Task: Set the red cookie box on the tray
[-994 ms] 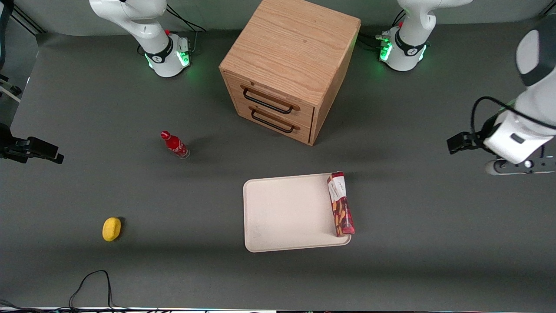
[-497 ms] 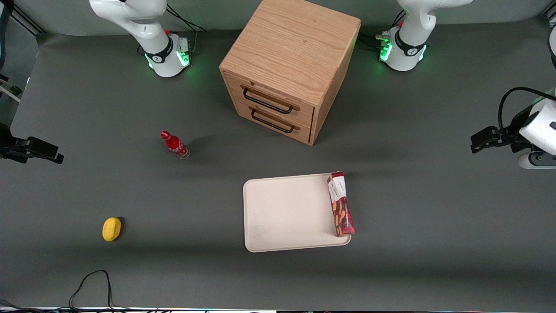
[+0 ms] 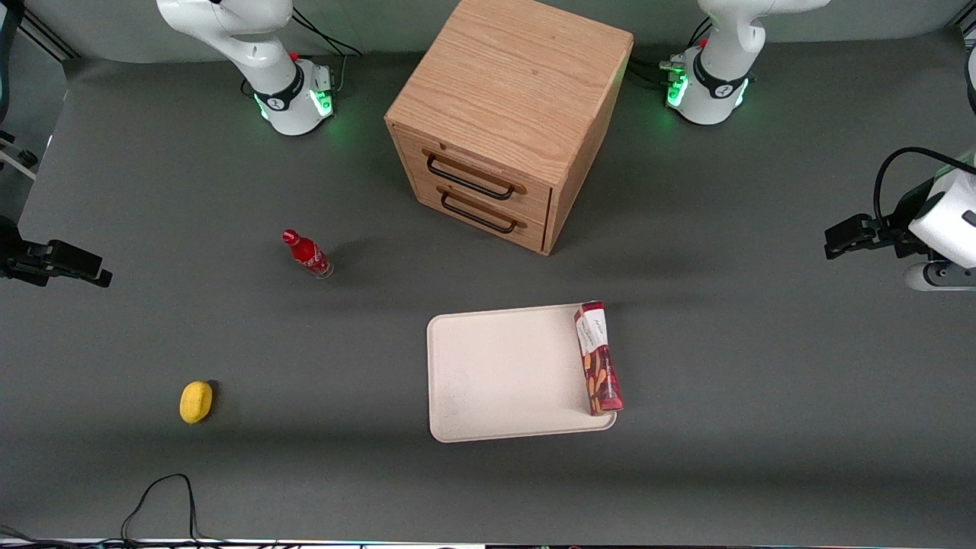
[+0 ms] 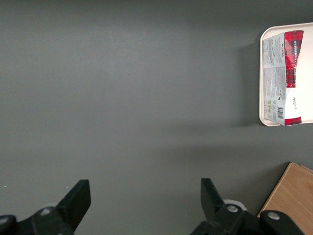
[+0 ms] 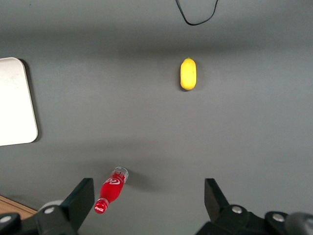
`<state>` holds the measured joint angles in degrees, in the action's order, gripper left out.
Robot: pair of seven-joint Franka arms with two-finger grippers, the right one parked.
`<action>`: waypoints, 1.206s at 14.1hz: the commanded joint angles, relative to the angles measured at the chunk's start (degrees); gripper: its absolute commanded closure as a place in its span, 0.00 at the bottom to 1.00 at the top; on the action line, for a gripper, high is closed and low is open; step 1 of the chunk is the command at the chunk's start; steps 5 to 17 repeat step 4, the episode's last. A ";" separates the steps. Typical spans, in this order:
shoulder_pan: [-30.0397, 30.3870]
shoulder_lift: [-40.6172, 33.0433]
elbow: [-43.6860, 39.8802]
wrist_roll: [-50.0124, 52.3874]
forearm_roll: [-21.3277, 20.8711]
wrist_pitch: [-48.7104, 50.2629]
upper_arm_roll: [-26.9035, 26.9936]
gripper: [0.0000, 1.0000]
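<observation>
The red cookie box lies flat on the cream-white tray, along the tray's edge toward the working arm's end. Both also show in the left wrist view, the box on the tray. My left gripper hangs above bare table toward the working arm's end, well away from the tray and a little farther from the front camera than it. In the left wrist view the gripper is open and holds nothing, with only grey table between its fingers.
A wooden two-drawer cabinet stands farther from the front camera than the tray; its corner shows in the left wrist view. A small red bottle and a yellow lemon lie toward the parked arm's end.
My left arm has drawn away from the tray toward the working arm's end of the table, then nearly stopped. The box and tray have not moved.
</observation>
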<state>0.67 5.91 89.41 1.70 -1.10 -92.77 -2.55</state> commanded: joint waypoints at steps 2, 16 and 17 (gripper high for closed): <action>-0.85 -0.46 -0.11 -1.00 0.57 1.10 0.88 0.00; -0.85 -0.38 -0.11 -1.17 0.66 1.10 0.79 0.00; -0.85 -0.38 -0.11 -1.17 0.66 1.10 0.79 0.00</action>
